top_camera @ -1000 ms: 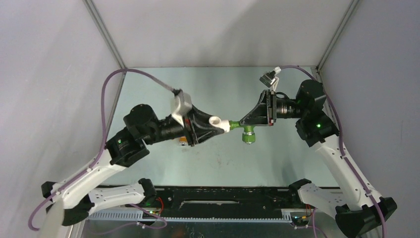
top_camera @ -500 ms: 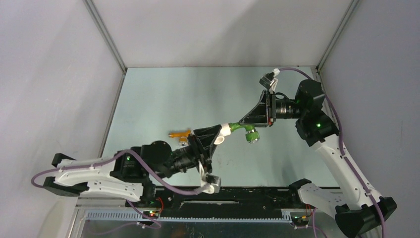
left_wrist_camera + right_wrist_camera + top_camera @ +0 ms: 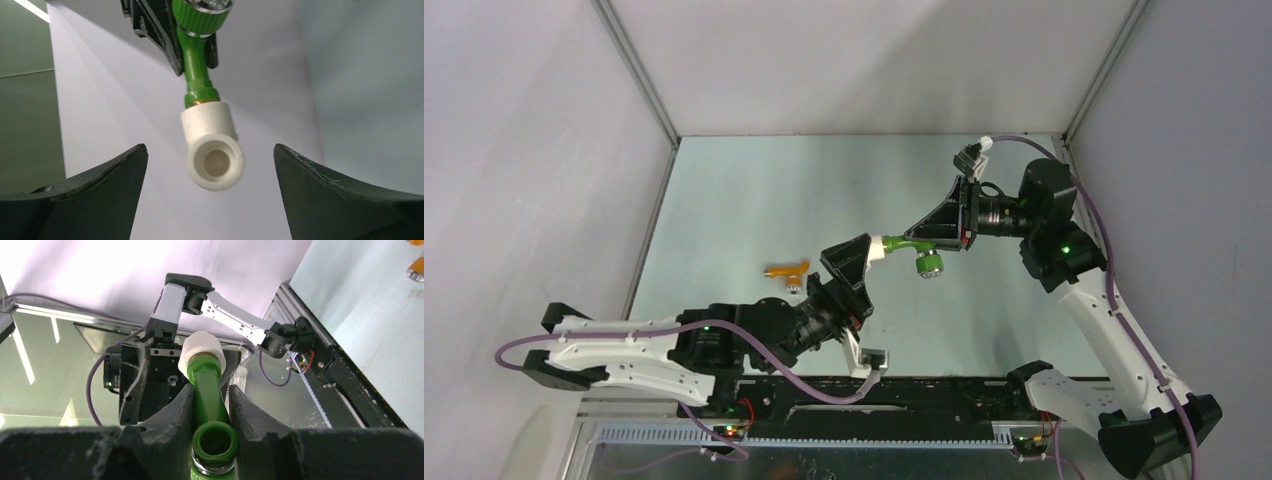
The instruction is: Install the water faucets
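My right gripper [image 3: 912, 242] [image 3: 211, 392] is shut on the green faucet [image 3: 921, 252] [image 3: 209, 390] and holds it above the table, clamped by its stem with the round knob pointing sideways toward the near edge. A white elbow fitting [image 3: 877, 248] [image 3: 212, 150] [image 3: 200, 351] sits on the faucet's threaded end. My left gripper [image 3: 864, 250] [image 3: 210, 148] is open. Its fingers stand wide on either side of the elbow without touching it. The orange faucet [image 3: 786, 270] lies on the table to the left.
The teal table [image 3: 754, 190] is walled in by grey panels on three sides. My left arm [image 3: 624, 345] lies low along the near edge, above the black base rail [image 3: 904, 400].
My left arm swung from the left side down to the near edge, then its gripper opened and let go of the white elbow. The right gripper kept hold of the green faucet.
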Robot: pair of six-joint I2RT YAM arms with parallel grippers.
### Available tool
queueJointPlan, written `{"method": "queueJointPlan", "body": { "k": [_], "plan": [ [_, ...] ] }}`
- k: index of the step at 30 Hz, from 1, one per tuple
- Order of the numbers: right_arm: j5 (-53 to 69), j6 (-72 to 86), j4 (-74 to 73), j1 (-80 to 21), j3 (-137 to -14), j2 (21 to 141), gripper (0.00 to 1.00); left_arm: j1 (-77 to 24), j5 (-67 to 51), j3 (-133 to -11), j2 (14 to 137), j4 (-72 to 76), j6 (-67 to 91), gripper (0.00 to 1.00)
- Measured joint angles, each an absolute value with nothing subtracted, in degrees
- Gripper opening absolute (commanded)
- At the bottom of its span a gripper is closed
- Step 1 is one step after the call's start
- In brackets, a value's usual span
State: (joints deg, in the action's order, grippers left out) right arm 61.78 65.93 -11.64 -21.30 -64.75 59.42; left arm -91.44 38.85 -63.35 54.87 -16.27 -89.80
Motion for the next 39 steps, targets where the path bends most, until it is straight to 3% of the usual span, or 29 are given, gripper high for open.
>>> {"method": "queueJointPlan", "body": {
  "k": [7,12,21,27,32,39],
  "plan": [
    [60.14,63.81,-13.67,-19.40,-64.71,59.44,0.00,-91.83,36.14,-55.88,47.33,-14.87,-77.14,1.00],
    [60.14,59.66,-16.56,-17.65,-64.69,59.05,0.00,-88.77,31.55,-56.31,41.54,-15.16,-52.45,1.00],
    [61.89,52.90,-19.05,-16.21,-64.69,57.87,0.00,-59.96,9.23,-69.36,42.59,-18.04,3.09,1.00],
    [63.96,52.49,-17.39,-16.21,-64.66,57.82,0.00,-42.44,-14.74,-72.05,50.57,-13.56,34.41,0.94],
    [65.10,55.09,-13.50,-16.21,-64.66,57.69,0.00,-40.99,-29.58,-64.77,56.80,-1.23,54.37,0.96],
    [66.11,60.16,-7.03,-16.21,-64.66,57.41,0.00,-40.95,-36.71,-55.05,57.71,10.52,69.80,0.91]
  ]
}}
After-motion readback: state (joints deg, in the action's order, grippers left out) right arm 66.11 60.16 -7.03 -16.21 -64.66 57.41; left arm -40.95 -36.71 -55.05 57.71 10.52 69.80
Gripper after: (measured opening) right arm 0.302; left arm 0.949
